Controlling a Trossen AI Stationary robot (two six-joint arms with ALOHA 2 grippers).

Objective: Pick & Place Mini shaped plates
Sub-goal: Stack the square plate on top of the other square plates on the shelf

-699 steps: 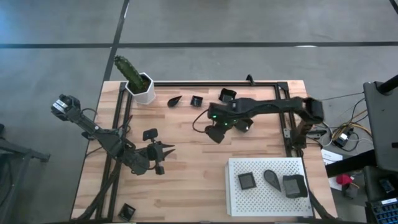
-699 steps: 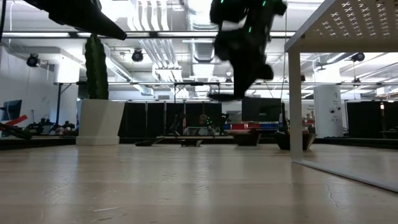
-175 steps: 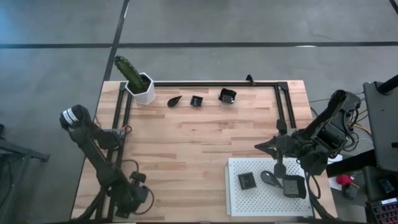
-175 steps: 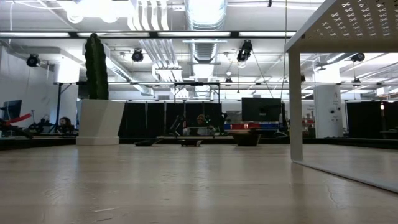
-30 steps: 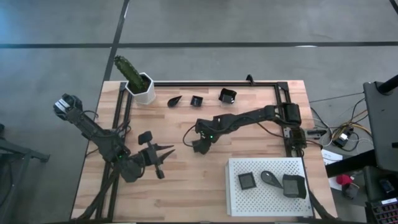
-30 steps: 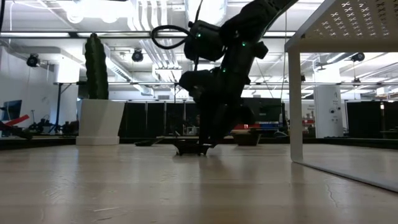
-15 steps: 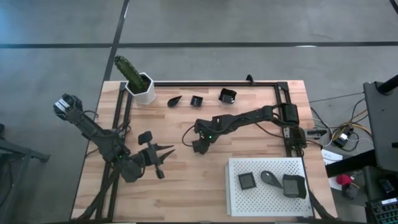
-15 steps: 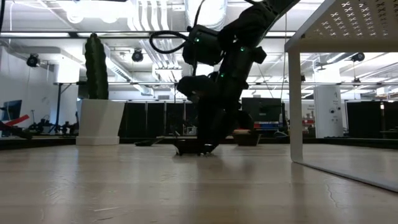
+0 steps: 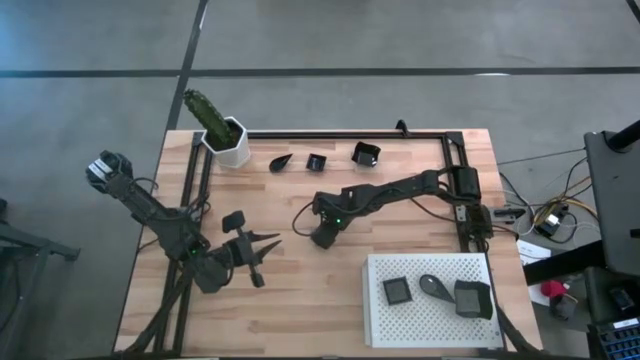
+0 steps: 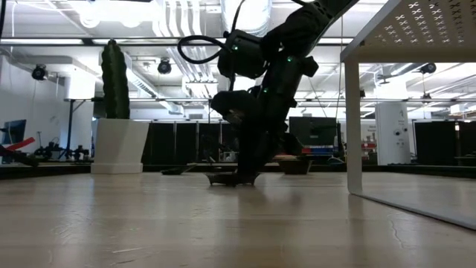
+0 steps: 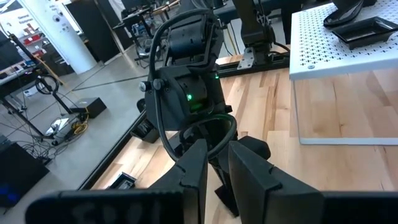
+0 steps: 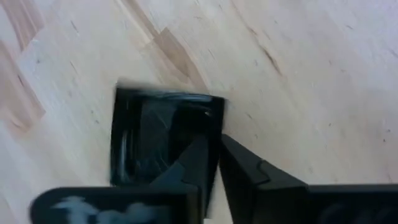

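1. We see the right gripper (image 9: 322, 238) lowered onto the middle of the pale wood-plank table (image 9: 300, 300); its jaws pinch the raised rim of a small square black plate (image 12: 163, 140), one finger inside the rim and one outside.
2. That plate is glossy and shallow with straight walls, and it lies flat on the grain of the wood.
3. In the low view the same gripper (image 10: 242, 179) meets the tabletop at its tips.
4. The left gripper (image 9: 262, 247) hovers over the table's left half, its two dark fingers (image 11: 252, 180) close together with only a narrow slit between them, holding nothing that we can see.
5. Near the far edge lie three more dark dishes: a teardrop plate (image 9: 280, 161), a small square plate (image 9: 316, 162) and a larger square plate (image 9: 365, 153).
6. The white perforated tray (image 9: 385, 330), raised on legs at the near right, carries a square dish (image 9: 397, 291), a leaf-shaped dish (image 9: 436, 286) and a bigger square dish (image 9: 473, 298).
7. A green cactus in a white pot (image 9: 232, 143) stands at the far left corner.
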